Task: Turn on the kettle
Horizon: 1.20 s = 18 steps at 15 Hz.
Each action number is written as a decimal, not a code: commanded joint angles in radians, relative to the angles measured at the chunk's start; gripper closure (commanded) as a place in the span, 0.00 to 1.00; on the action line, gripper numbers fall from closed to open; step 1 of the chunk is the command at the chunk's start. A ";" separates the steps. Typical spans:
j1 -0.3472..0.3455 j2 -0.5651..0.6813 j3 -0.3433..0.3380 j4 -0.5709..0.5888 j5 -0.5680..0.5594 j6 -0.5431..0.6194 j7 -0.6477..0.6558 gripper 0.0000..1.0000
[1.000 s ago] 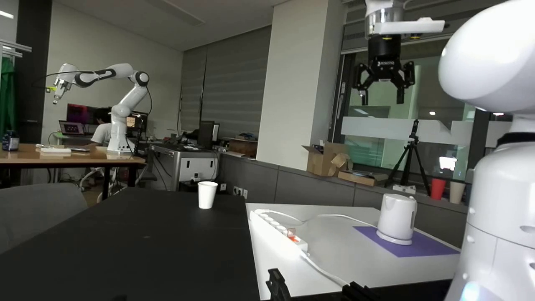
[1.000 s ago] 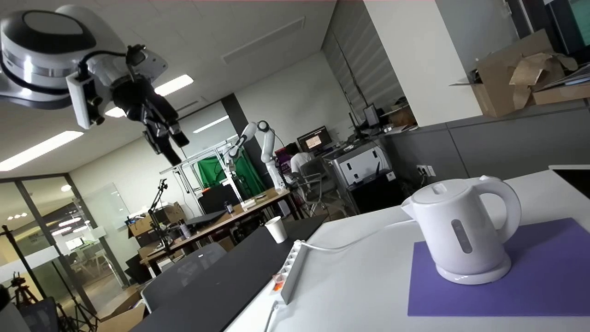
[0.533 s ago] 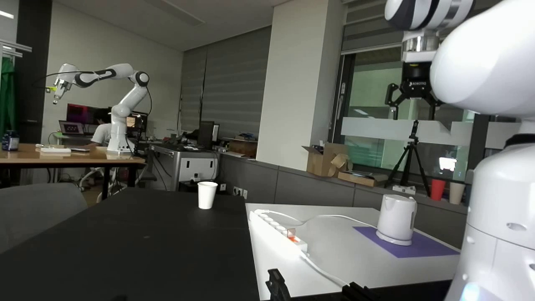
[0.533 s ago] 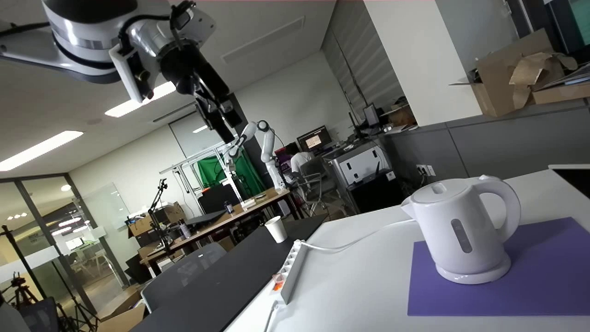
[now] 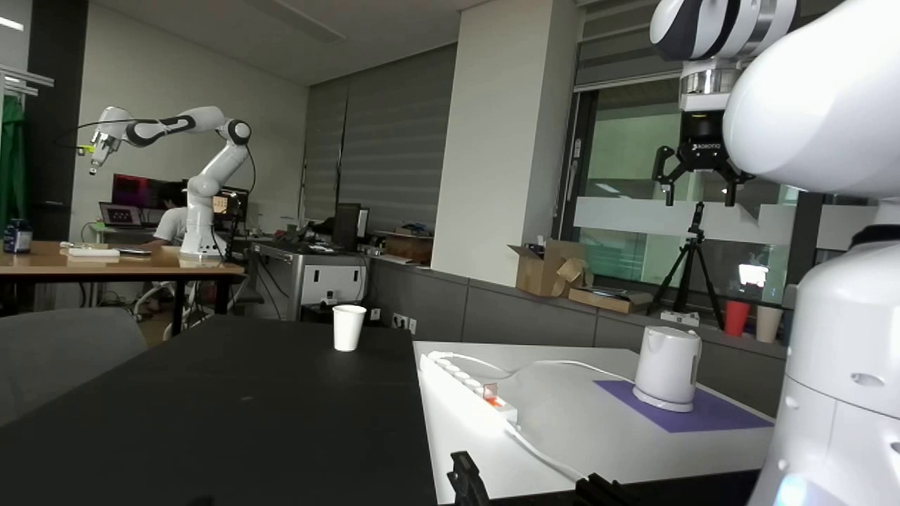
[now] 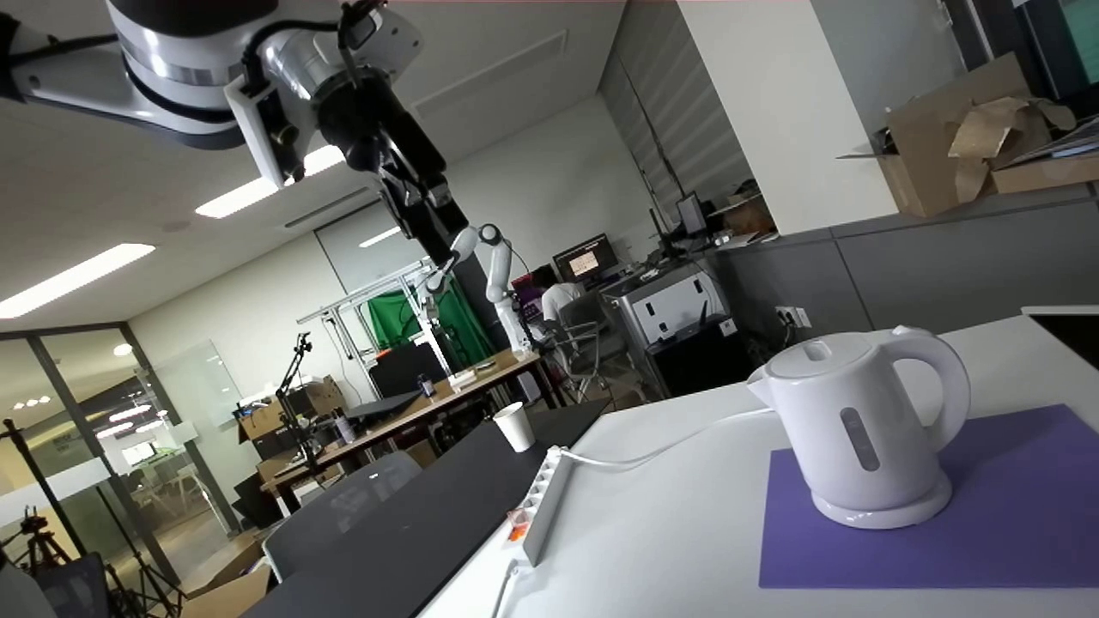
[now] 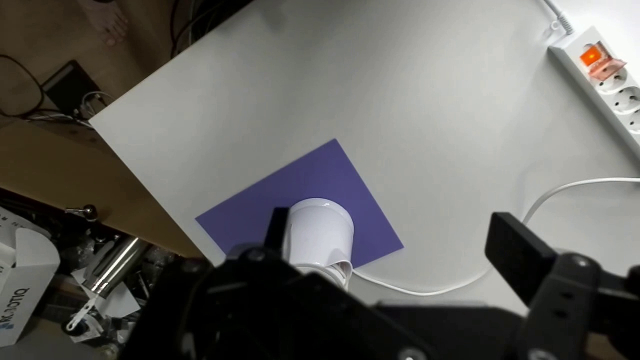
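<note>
Overhead, the end effector [image 5: 699, 199] of the white robot arm [image 5: 837, 295] points downward, its black fingers [image 7: 522, 255] spread wide, well above the white tabletop [image 7: 440, 125] and well apart from the kettle [image 6: 893, 429]. In the wrist view, the dark body of the end effector hides part of the kettle. The kettle, glossy white and upright, stands on a purple mat [image 7: 345, 175] near one edge of the white tabletop. In an exterior view, its lid [image 6: 820, 354] is down, its loop handle [image 6: 951, 390] projects to one side, and a grey water gauge [image 6: 859, 439] runs up the body. A white cord [image 7: 590, 181] leaves the kettle and crosses to a power strip [image 6: 544, 508], which lies along the border with the neighbouring black tabletop [image 5: 211, 422]. At one end of the strip, an orange switch [image 7: 591, 55] sits beside a translucent pinkish flap [image 7: 606, 68]. Farther off, a white paper cup [image 5: 348, 330] stands upright on the black tabletop; a grey chair [image 5: 70, 369] is alongside. On the grey sill [image 5: 534, 309] are a cardboard box [image 5: 545, 270], a tripod [image 5: 688, 263], a red cup [image 5: 736, 318] and a beige cup [image 5: 768, 323]. Deepest in the room, a second robot arm [image 5: 204, 186] is mounted on a brown tabletop [image 5: 140, 261]; behind it a person [image 5: 171, 225] in white is partly hidden.
</note>
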State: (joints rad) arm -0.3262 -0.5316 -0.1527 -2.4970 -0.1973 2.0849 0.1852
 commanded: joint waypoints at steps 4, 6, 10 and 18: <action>0.004 -0.003 -0.004 -0.002 -0.002 -0.003 0.001 0.00; 0.004 -0.003 -0.004 -0.002 -0.002 -0.003 0.001 0.00; 0.004 -0.003 -0.004 -0.002 -0.002 -0.003 0.001 0.00; -0.030 0.121 -0.066 0.112 -0.053 0.103 -0.080 0.00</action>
State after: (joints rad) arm -0.3302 -0.5079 -0.1754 -2.4849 -0.2154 2.1330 0.1338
